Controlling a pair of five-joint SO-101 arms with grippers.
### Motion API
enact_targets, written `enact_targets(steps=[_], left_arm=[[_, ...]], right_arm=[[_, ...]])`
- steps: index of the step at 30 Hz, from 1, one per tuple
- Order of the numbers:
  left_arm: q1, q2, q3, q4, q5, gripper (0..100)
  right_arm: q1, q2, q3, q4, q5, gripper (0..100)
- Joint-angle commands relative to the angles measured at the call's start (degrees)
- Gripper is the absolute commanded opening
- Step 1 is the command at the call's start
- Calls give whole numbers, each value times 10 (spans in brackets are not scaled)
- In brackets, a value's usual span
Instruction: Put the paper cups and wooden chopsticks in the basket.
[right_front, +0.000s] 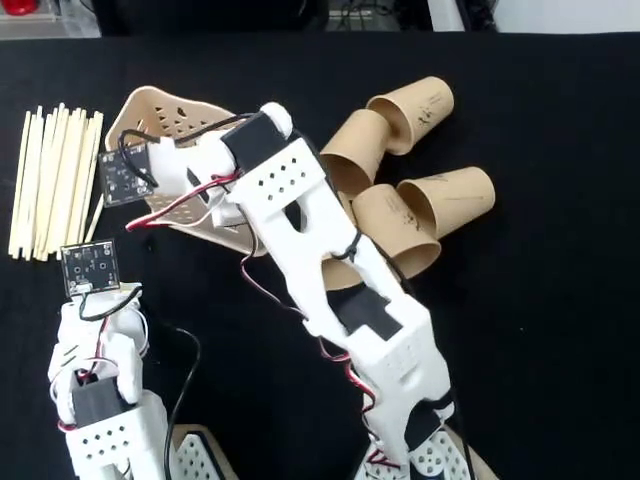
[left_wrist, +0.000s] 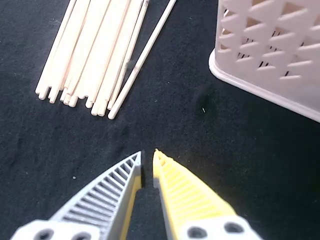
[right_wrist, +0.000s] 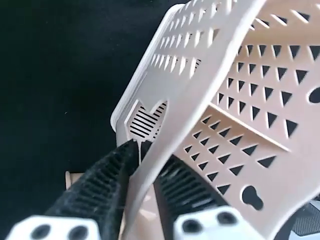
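Lying on black cloth (right_front: 540, 330), chopsticks (right_front: 55, 180) and cups (right_front: 400, 225) flank the basket (right_front: 165, 115) the right gripper (right_wrist: 142, 152) pinches; left gripper (left_wrist: 147, 157) has jaws together

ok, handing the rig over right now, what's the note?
Left hand: shut, empty, low over the table near the chopsticks.
Right hand: shut on the basket wall, with the basket tilted.
Five paper cups lie on their sides to the right of the basket.
Done: nothing visibly in the basket.
Left: all cups and all chopsticks.
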Motion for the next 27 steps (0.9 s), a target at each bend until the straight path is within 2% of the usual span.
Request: enact_targets(steps=[1,5,8,13,16,19,27], left_arm=[[-4,-5,10,4,2,55],[-4,-5,10,4,2,55],[-4,-5,10,4,2,55],[-4,-5,10,4,2,55],[-4,-5,10,4,2,55],[-4,-5,10,4,2,55],[-4,-5,10,4,2,55]], right_arm=[[11,-54,-7,18,-46,155],[11,-82,-26,18,-56,373],[6,-129,-27,18,-71,433],[0,-242,-1,19,-98,433],[3,-338,70,20,-98,433],[6,-445,212,20,-98,417],[10,-724,619,-14,-45,229]])
